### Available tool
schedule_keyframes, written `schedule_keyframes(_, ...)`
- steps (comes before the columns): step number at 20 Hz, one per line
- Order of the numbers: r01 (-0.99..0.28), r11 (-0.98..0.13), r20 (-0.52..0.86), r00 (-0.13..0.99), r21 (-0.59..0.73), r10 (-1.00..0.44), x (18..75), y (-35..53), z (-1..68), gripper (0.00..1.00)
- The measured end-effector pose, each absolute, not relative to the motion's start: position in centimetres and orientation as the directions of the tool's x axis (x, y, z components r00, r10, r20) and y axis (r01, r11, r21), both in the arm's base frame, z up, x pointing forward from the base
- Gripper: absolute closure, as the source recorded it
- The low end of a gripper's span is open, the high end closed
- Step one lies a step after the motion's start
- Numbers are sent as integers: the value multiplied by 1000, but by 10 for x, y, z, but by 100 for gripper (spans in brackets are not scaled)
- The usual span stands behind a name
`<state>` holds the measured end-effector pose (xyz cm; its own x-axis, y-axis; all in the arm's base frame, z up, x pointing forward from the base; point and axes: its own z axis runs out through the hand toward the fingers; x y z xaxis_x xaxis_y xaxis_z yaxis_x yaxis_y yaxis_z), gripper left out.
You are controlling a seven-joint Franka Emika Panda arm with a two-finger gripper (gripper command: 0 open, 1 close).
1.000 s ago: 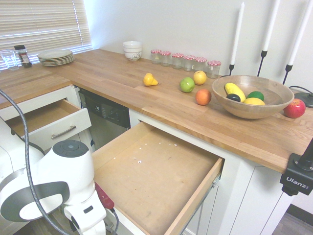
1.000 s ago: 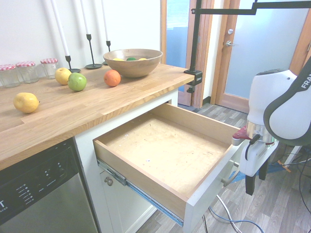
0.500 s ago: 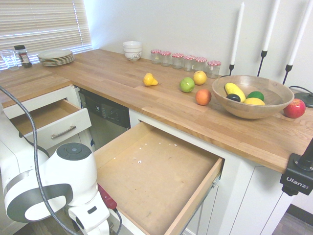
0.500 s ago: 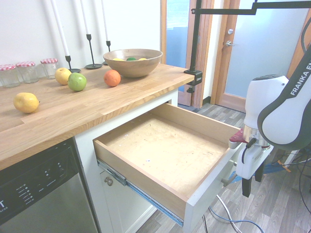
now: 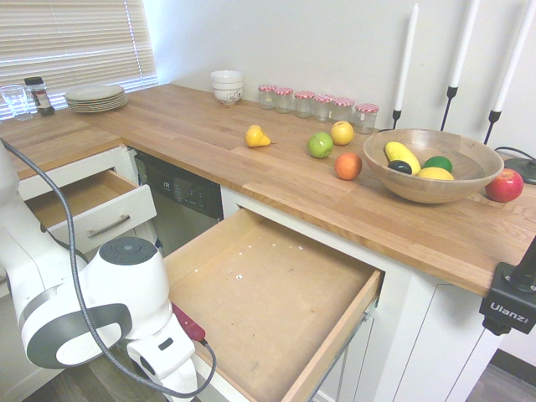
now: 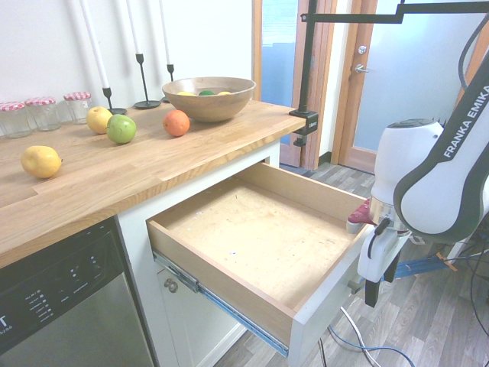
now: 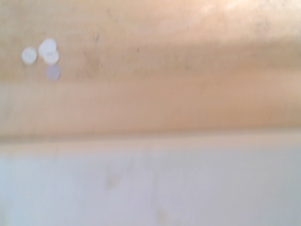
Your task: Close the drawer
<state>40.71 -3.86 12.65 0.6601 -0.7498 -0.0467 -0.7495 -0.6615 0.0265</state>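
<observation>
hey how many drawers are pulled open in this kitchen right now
2. The large drawer stands open below the counter near the fruit bowl; a smaller drawer is open left of the dishwasher. None else shows.

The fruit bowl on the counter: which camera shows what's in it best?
The first exterior view: it looks down into the wooden bowl, showing yellow, green and dark fruit inside. The second exterior view sees the bowl from the side, with only the fruit tops showing over the rim. The wrist view shows no bowl, only a blurred drawer floor.
</observation>
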Motion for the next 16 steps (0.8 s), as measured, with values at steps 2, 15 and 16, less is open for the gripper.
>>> schedule_keyframes(2,-752,-659,-43,658,24,-752,410,-40,127,100)
schedule_keyframes(15,-754,-657,-43,655,23,-754,411,-40,127,100)
schedule_keyframes(16,-753,-657,-43,656,23,-753,412,-40,127,100)
